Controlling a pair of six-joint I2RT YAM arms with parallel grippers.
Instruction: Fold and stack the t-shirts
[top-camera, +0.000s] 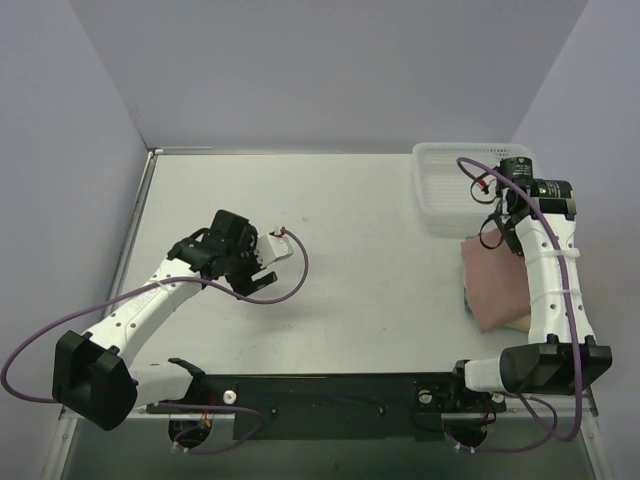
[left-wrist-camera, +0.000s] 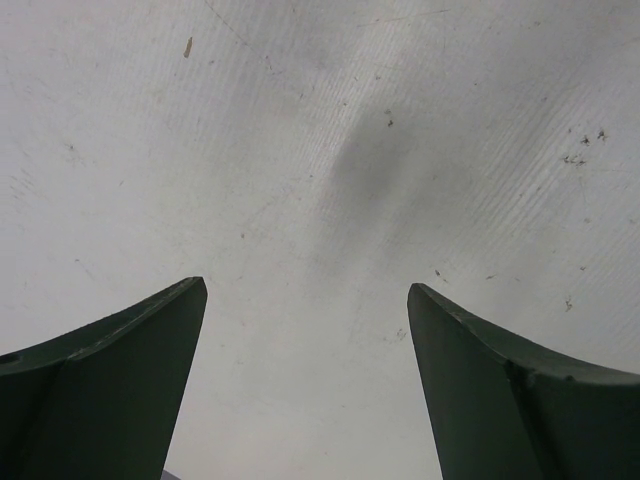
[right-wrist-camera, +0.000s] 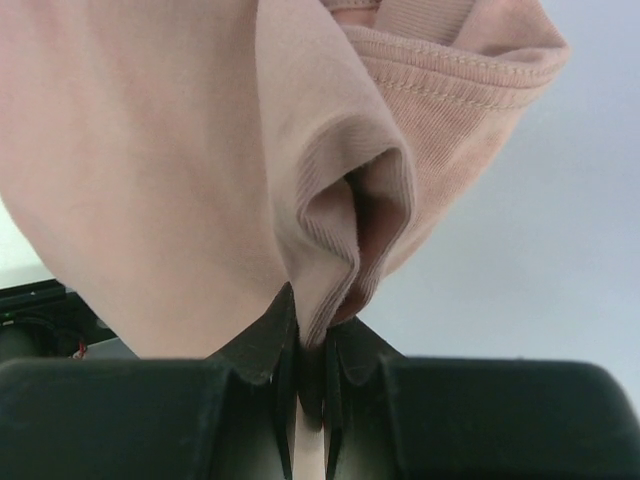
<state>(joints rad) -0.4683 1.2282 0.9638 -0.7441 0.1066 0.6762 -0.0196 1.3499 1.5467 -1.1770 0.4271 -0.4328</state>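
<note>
top view: the left gripper (top-camera: 262, 260) hangs over the bare left-middle of the table (top-camera: 360, 220), well apart from any cloth. from here i cannot tell how its jaws stand. the right gripper (top-camera: 500, 228) sits at the far edge of the pink-brown t-shirt (top-camera: 497, 285), which hangs folded from its jaws near the table's right edge, partly under the right arm. a sliver of the tan-yellow t-shirt (top-camera: 520, 323) shows beneath its near corner. the white mesh basket (top-camera: 445, 190) stands at the far right corner, just beyond the pink cloth.

left wrist view: the two dark green fingers (left-wrist-camera: 120, 370) are spread wide with nothing between them. only scuffed white table surface shows below.

right wrist view: the black fingers (right-wrist-camera: 250, 350) are pressed together on a ribbed fold of the pink-brown t-shirt. the cloth bunches up from the pinch and fills most of the view, with a stitched hem at the upper right.
</note>
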